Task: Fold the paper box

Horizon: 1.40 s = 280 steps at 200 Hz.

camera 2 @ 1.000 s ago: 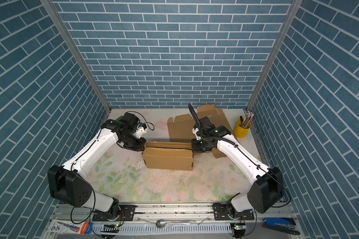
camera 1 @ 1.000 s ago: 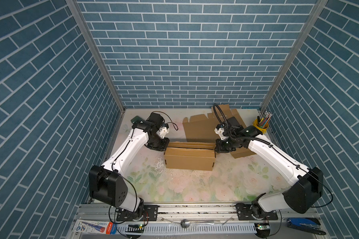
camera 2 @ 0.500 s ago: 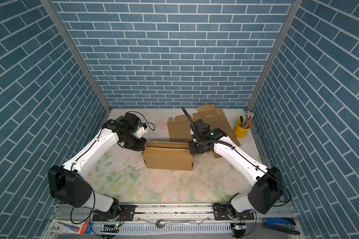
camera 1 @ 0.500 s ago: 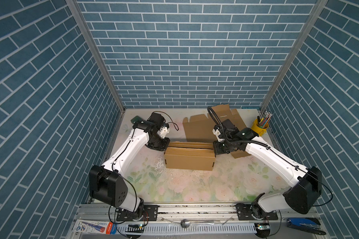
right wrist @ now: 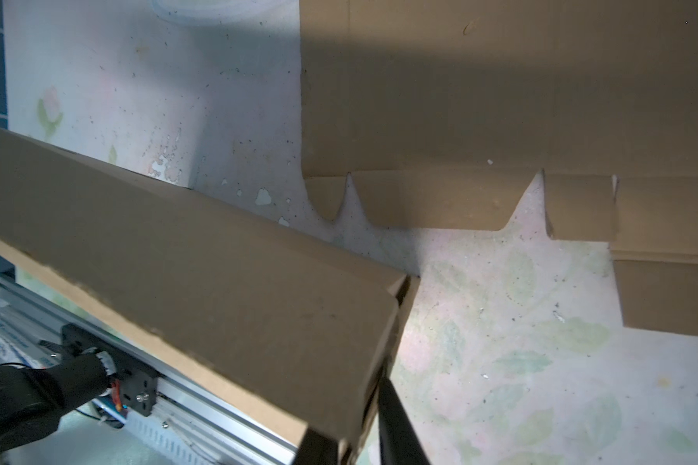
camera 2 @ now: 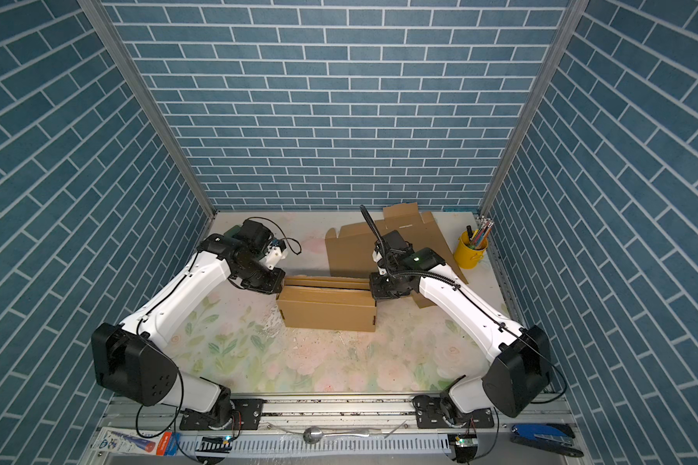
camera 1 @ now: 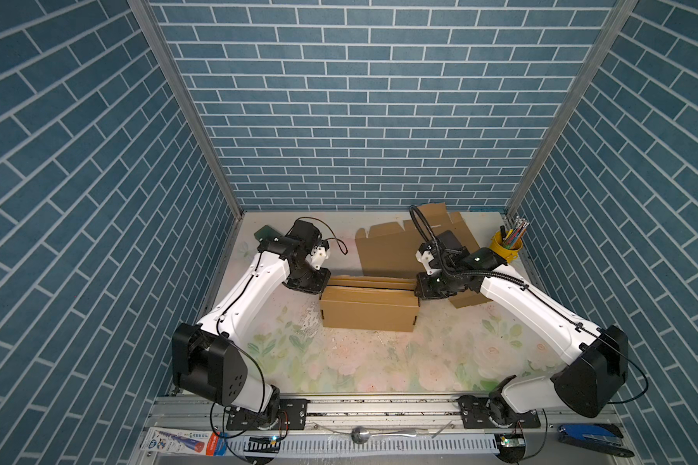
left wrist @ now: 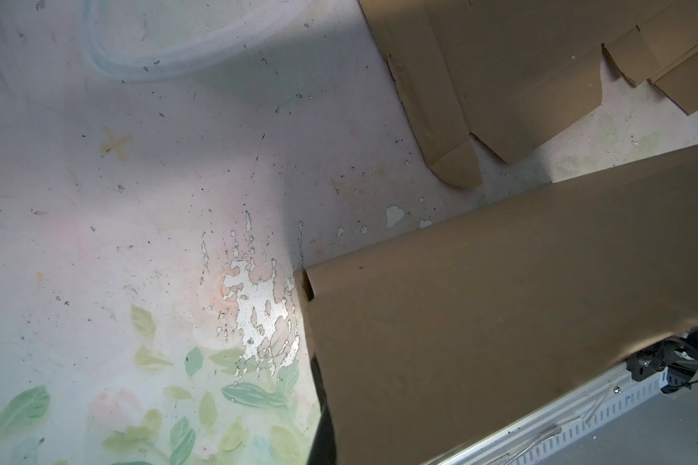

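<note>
The paper box (camera 1: pixel 367 310) (camera 2: pixel 327 312) is brown cardboard, standing mid-table with its long front wall up and its back panels leaning over the top. My left gripper (camera 1: pixel 319 284) (camera 2: pixel 277 284) is at its left end, shut on the cardboard. In the left wrist view the box panel (left wrist: pixel 500 302) hides all but one dark finger (left wrist: pixel 323 426). My right gripper (camera 1: pixel 420 288) (camera 2: pixel 375 288) (right wrist: pixel 351 443) is at the right end. Its fingers (right wrist: pixel 395 422) stand apart astride the box's end wall (right wrist: pixel 198 261).
Flat cardboard sheets (camera 1: pixel 387 249) (right wrist: pixel 500 100) lie behind the box, running under the right arm. A yellow cup of pens (camera 1: pixel 506 245) (camera 2: pixel 470 251) stands at the back right. A spoon (camera 1: pixel 359 435) and a blue stapler (camera 1: pixel 589 437) lie beyond the front rail.
My right gripper's jaws have parted at the box's right end, and that wrist has shifted slightly. The left arm and the box have stayed put.
</note>
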Each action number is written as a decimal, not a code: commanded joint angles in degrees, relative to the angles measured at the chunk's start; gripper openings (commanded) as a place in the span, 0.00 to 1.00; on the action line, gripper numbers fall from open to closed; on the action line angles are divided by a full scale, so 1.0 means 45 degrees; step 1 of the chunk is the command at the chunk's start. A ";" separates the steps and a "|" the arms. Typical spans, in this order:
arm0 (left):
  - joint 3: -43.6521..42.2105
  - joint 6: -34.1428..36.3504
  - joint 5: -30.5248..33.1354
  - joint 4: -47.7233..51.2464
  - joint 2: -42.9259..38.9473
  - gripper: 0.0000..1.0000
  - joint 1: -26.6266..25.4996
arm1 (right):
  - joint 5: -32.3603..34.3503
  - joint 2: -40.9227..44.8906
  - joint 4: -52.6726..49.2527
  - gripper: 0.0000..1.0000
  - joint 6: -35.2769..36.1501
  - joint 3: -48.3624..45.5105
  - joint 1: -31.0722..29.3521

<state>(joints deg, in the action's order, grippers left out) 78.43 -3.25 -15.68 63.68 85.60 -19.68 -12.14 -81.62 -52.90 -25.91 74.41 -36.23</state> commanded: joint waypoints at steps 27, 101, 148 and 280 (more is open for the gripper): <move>-0.0453 -0.0001 -0.0049 0.0671 0.0601 0.00 -0.0242 | -0.1660 0.0469 -0.1850 0.56 0.1459 0.1769 0.1055; -0.0474 0.0035 -0.0066 0.0629 0.0682 0.00 -0.0243 | 0.2438 -0.0883 -0.1767 0.85 0.7905 0.4305 -0.1063; -0.0354 0.0047 -0.0001 0.0701 0.0740 0.00 -0.0285 | 0.1089 -0.2419 -0.0553 0.99 1.0686 0.4943 -0.2632; -0.0303 0.0088 -0.0007 0.0771 0.0762 0.00 -0.0353 | 0.0002 -0.4638 -0.0358 0.99 1.1829 0.5416 -0.3321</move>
<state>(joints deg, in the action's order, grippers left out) 78.89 -3.22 -15.44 63.72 86.04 -19.92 -11.27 -100.77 -54.74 23.62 96.20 -50.96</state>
